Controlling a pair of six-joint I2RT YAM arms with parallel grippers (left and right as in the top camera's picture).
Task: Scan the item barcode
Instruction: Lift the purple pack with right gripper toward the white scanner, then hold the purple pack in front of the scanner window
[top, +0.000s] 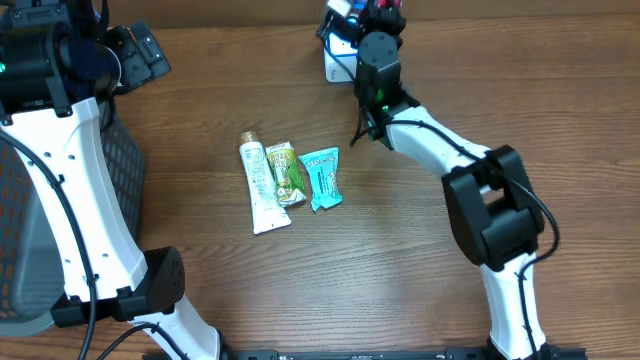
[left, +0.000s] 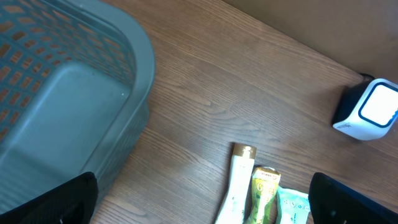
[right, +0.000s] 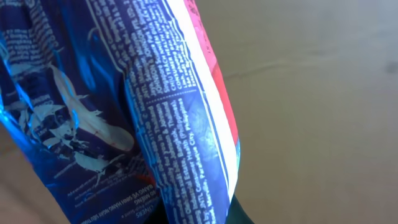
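Right wrist: we see the packet (right: 155, 124) filling the frame, pinched in the right fingers (top: 378, 18), right by the scanner (top: 338, 58). Left fingers (left: 59, 200) are spread wide, well left of the scanner, over the basket (left: 74, 93).

A robotics lab bench staged as a shop checkout: two white robot arms (top: 430, 145) stand at a wood-grain table (top: 400, 290), with a white barcode scanner (top: 338, 58) at upper centre and a grey plastic basket (left: 143, 68) at the left edge. A tube (top: 262, 190), a green sachet (top: 286, 172) and a teal sachet (top: 322, 180) lie mid-frame, and a blue printed wrapper (right: 124, 124) fills the right wrist view.
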